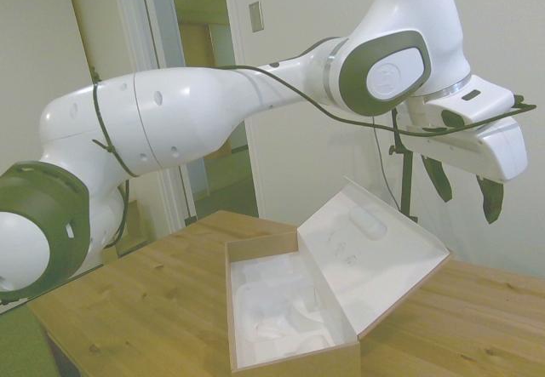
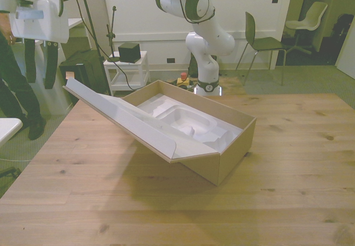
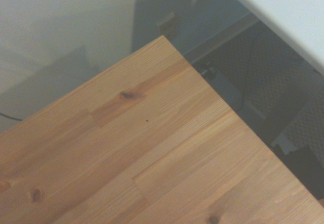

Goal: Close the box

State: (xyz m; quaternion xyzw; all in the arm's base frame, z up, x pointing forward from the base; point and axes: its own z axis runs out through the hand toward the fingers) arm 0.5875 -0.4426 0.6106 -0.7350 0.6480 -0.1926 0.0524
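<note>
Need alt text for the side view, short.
A brown cardboard box with white foam lining sits open on a wooden table, its white-lined lid tilted back away from the arm's side. A white robot arm reaches in from the left, its open pincer hanging above the lid's far edge, touching nothing.
</note>
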